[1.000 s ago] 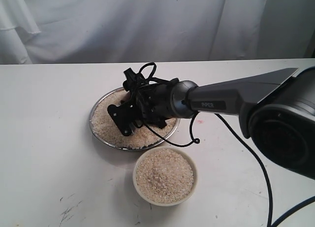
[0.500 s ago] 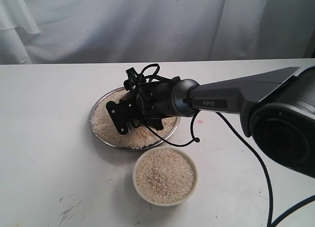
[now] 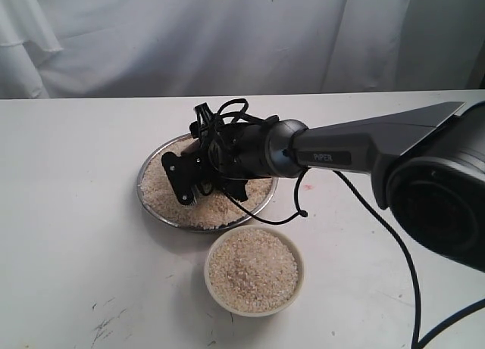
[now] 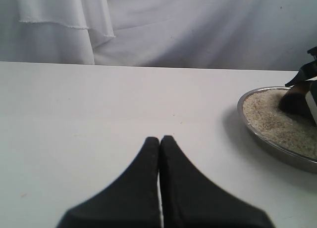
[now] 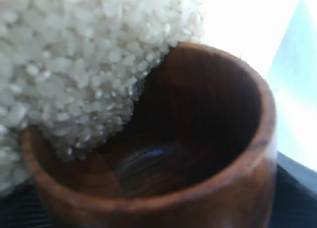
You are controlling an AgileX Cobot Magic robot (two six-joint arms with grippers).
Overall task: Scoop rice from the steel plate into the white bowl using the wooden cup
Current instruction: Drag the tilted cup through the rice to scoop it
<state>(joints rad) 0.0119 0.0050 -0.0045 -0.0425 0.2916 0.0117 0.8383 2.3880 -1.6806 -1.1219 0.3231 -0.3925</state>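
1. Presently the right end effector (image 3: 189, 184) sits low over the steel plate (image 3: 142, 190), jaws spread wide around the wooden cup (image 5: 188, 139). The cup fills the right wrist view, so I judge it gripped by its outer wall.
2. Cup is tipped over, mouth into the rice (image 5: 74, 65). Grains heap against the rim and spill a short way inside; most of the dark interior is bare.
3. Plate stands on the counter (image 3: 76, 250). White bowl (image 3: 300, 267) is just beside it on the near side; touching or not, cannot tell. Bowl is already filled with rice almost to its rim.
4. Left end effector (image 4: 159, 154): fingers pressed together, holding nothing, over bare counter, apart from the plate.
5. Handling, cup: rigid, light, polished and barrel-rounded, so probably slick under the pads and liable to twist if held near rim or base. Best hold is across the widest part of the belly, leaving the mouth free to dig.
6. Handling, rice: dry and loose, likely flows like sand and yields to a push. It pours off at any tilt, so the cup should come upright before leaving the plate.
7. Plate: thin, shallow, smooth metal; may skid if the cup shoves hard against its rim. Bowl has little room left, so overflow is the risk.
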